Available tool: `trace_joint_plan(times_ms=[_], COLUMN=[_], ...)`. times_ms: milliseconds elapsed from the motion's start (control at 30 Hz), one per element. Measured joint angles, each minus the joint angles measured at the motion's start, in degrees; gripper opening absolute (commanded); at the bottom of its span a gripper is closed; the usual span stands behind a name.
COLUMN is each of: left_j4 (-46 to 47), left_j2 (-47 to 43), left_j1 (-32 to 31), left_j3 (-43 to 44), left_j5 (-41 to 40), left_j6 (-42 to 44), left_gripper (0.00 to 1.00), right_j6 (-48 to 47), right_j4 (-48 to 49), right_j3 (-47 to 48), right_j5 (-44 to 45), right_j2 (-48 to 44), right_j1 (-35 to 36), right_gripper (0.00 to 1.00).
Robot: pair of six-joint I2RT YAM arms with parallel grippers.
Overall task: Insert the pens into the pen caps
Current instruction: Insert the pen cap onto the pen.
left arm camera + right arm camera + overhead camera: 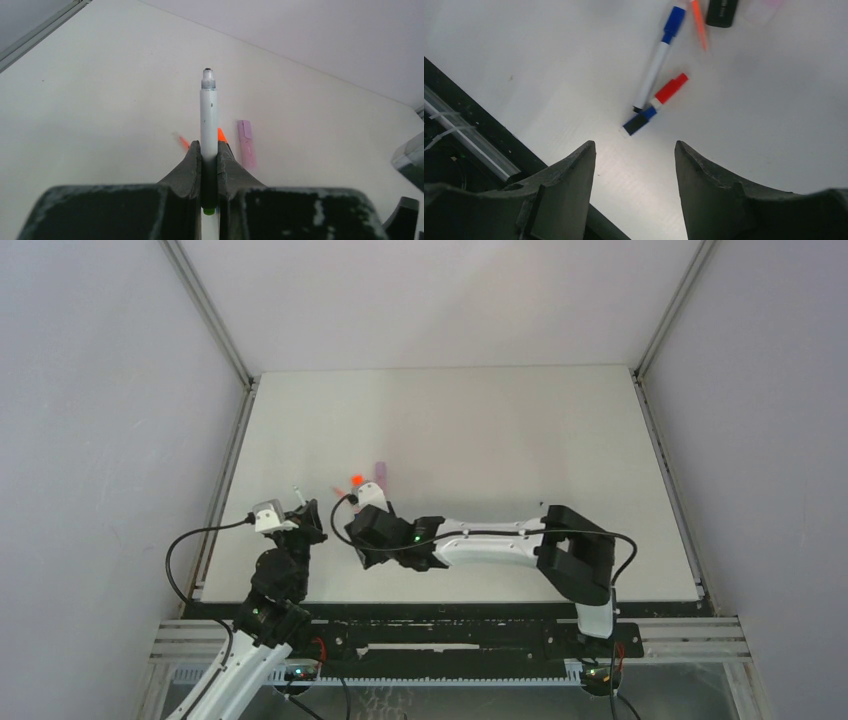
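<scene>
My left gripper [209, 146] is shut on a pale white pen [208, 115] that sticks out forward, its capless dark tip away from me. In the top view this gripper [303, 510] is at the table's near left. My right gripper [634, 145] is open and empty above the table, just right of the left one [362, 522]. Below it lie a white pen with a blue end [659, 57], a short red-and-blue piece [658, 101], a thin orange-red pen [698, 25] and a stubby black highlighter [722, 11]. A lilac highlighter [246, 143] lies beyond.
The table's dark near edge with a metal rail [469, 135] runs close to my right gripper. An orange tip [357, 480] and the lilac highlighter [381, 471] lie just beyond both grippers. A side rail [228, 475] bounds the table on the left.
</scene>
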Motion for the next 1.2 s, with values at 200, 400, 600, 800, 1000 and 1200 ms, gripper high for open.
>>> trace_joint_plan(times_ms=[200, 400, 600, 800, 1000, 1200], left_j4=[-1.4, -2.2, -2.6, -2.7, -3.0, -3.0], left_j2=[-0.7, -1.6, -1.7, -1.9, -1.9, -1.9], left_j1=[0.0, 0.0, 0.0, 0.0, 0.0, 0.0], left_j3=[0.0, 0.0, 0.0, 0.0, 0.0, 0.0], left_j5=[-1.5, -1.9, -1.9, -2.0, -2.2, -2.4], left_j6=[-0.4, -0.9, -0.9, -0.9, -0.9, -0.9], left_gripper=[0.00, 0.00, 0.00, 0.00, 0.00, 0.00], right_j6=[1.6, 4.0, 5.4, 6.6, 7.8, 8.3], right_j4=[-3.0, -9.2, -13.2, -14.3, -14.2, -13.4], right_j3=[7.4, 15.3, 18.2, 18.4, 17.4, 10.3], right_j5=[2.8, 7.1, 10.6, 11.3, 12.1, 12.7], right_j2=[7.7, 16.5, 19.4, 19.4, 19.0, 14.2], right_j1=[2.6, 3.6, 4.0, 4.0, 4.0, 2.8], right_gripper=[0.56, 0.54, 0.46, 0.33, 0.03, 0.00])
